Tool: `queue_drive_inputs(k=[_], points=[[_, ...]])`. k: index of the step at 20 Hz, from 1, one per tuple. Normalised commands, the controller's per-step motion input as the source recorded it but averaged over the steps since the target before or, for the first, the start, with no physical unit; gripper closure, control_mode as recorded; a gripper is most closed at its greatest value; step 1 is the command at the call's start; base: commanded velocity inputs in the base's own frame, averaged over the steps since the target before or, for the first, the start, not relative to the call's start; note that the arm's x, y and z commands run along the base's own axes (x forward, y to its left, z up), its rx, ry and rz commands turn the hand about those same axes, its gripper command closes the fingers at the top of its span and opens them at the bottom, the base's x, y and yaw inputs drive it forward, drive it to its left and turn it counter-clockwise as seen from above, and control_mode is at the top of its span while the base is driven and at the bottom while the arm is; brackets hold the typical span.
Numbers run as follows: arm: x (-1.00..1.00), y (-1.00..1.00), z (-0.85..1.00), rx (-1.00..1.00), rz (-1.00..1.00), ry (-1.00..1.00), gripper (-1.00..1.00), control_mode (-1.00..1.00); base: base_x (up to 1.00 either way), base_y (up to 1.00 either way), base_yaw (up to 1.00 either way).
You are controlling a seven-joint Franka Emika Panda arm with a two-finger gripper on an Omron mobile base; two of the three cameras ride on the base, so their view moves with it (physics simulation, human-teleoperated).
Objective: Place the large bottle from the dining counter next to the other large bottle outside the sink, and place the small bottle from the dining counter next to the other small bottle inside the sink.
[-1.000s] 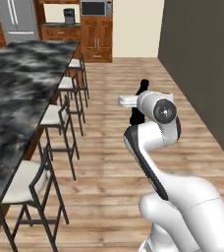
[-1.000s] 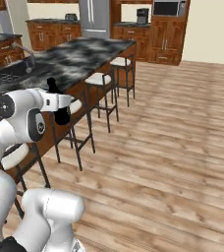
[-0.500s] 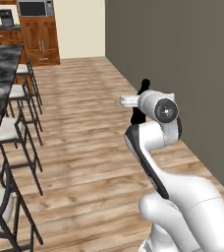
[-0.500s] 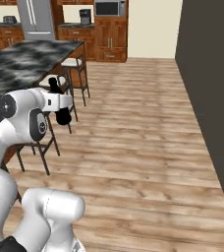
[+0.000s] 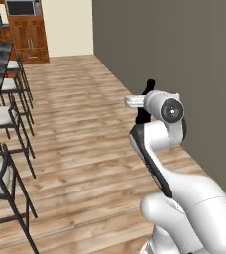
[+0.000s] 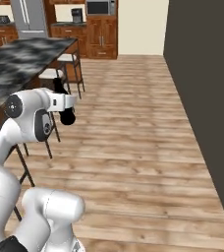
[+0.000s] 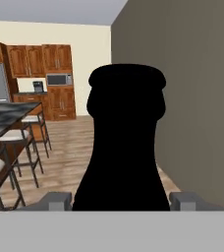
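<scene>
Arm: glossy white rounded shell segments, bulbous at the base, with a dark band running along the forearm link. Joint cap: dark grey disc with a small light centre, set in the white shell. Hand: white flat block; dark parts beneath it, detail unclear.

blk bottle upright, prob. gripped

You see the tall black glass bottle cut off below its shoulder in the hand view; the black-and-white marbled stone counter runs off frame left.
</scene>
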Motion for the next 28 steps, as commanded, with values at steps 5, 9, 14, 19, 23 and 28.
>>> queue_drive_inputs(k=[5,9,14,19,23,28], points=[[0.0,0.0,0.0,0.0,0.0,0.0,1.0,1.0,-1.0,0.07,-0.02],[0.0,0.0,0.0,0.0,0.0,0.0,1.0,1.0,-0.91,0.35,0.0],[0.0,0.0,0.0,0.0,0.0,0.0,1.0,1.0,-0.71,0.72,0.0],[0.0,0.0,0.0,0.0,0.0,0.0,1.0,1.0,-0.4,0.98,0.0],[0.0,0.0,0.0,0.0,0.0,0.0,1.0,1.0,-0.29,1.0,0.0],[0.0,0.0,0.0,0.0,0.0,0.0,1.0,1.0,-0.15,0.98,0.0]])
